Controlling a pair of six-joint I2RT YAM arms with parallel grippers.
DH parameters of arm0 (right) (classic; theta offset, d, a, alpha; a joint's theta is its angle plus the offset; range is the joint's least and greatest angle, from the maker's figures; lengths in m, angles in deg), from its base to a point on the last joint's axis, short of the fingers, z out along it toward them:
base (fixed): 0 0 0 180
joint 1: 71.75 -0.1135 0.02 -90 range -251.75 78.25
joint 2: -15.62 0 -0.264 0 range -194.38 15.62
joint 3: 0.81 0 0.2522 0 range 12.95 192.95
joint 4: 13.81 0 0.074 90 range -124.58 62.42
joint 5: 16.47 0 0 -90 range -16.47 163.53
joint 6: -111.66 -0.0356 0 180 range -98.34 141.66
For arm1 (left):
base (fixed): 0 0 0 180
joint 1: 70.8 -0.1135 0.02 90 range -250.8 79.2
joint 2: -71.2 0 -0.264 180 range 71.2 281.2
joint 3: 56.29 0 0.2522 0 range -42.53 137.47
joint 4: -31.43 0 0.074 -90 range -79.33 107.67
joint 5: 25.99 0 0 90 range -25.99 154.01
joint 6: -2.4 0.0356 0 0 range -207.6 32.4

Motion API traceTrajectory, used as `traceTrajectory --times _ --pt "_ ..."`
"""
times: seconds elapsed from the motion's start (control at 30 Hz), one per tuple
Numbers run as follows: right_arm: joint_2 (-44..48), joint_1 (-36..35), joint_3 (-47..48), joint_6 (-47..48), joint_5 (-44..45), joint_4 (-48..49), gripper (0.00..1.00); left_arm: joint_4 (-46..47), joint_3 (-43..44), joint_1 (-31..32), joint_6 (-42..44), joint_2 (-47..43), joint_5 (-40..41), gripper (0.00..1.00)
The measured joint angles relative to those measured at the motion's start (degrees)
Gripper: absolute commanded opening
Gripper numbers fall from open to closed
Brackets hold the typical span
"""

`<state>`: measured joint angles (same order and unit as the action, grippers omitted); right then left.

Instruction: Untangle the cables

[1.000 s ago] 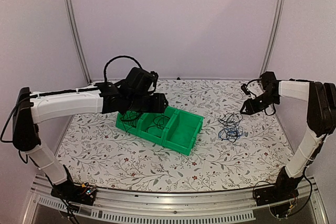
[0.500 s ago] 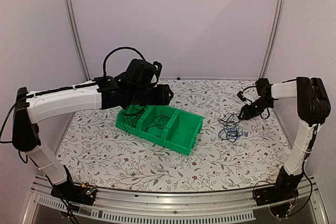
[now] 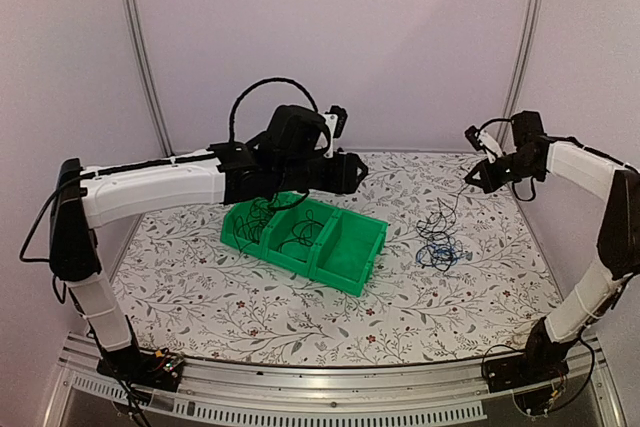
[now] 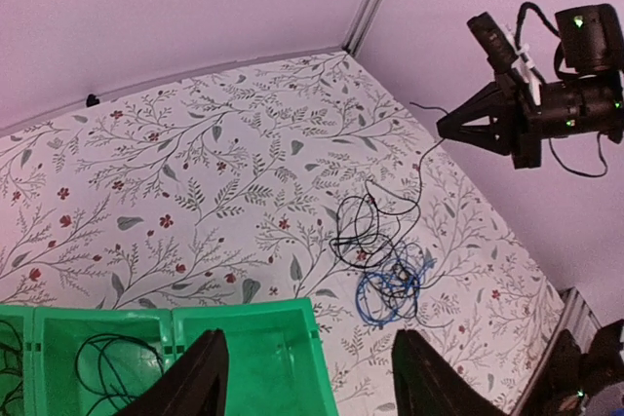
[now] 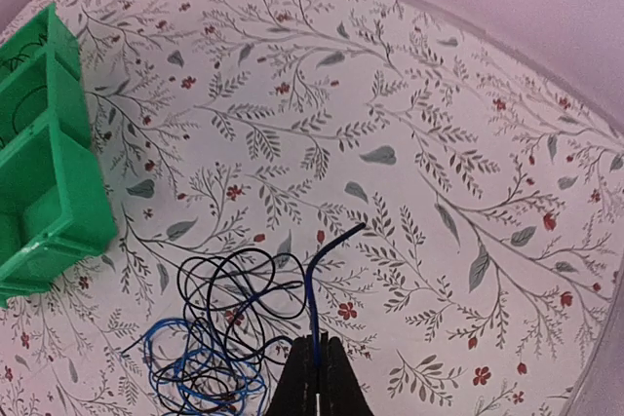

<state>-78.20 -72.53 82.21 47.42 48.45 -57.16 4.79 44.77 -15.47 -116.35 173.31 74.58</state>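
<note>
I'm looking into a booth with pale lilac walls (image 3: 330, 37), where a table (image 3: 250, 307) covered in a leaf-and-flower print is filling the floor of the view. The left arm (image 3: 150, 187) is reaching across from its side and hanging above the far edge of the green bin (image 3: 350, 272), while the right arm (image 3: 590, 167) is bending in over the far right part of the table. The bin is sitting near the middle of the table at a slant, split into three compartments; black coils (image 3: 298, 234) are lying in its left and middle compartments (I can't tell how many wires are in each). The cables (image 3: 438, 245) I'm after are lying in a loose heap to the right of the bin and apart from it, black loops over a blue snarl. The left gripper (image 4: 308, 343) is hovering with its fingers spread wide and nothing between them. The right gripper (image 5: 314, 348) is raised above the heap with its fingers pinched together on a cable strand (image 5: 310, 280), which is running down from the fingertips into the heap
</note>
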Motion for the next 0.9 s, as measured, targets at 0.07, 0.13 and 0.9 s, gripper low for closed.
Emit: traceTrajectory --times 0.07,0.13,0.9 --pt "6.49 -0.15 3.30 0.33 -2.56 -2.12 0.00 3.43 0.68 1.14 2.58 0.59 -1.46 0.65" --pt "11.98 -0.74 7.72 0.63 -4.90 -3.54 0.00 8.00 1.46 2.62 5.16 1.09 -3.04 0.68" --pt "16.15 -6.99 44.57 -4.90 -26.95 -13.70 0.00 28.26 22.05 8.72 18.16 26.40 -12.17 0.17"
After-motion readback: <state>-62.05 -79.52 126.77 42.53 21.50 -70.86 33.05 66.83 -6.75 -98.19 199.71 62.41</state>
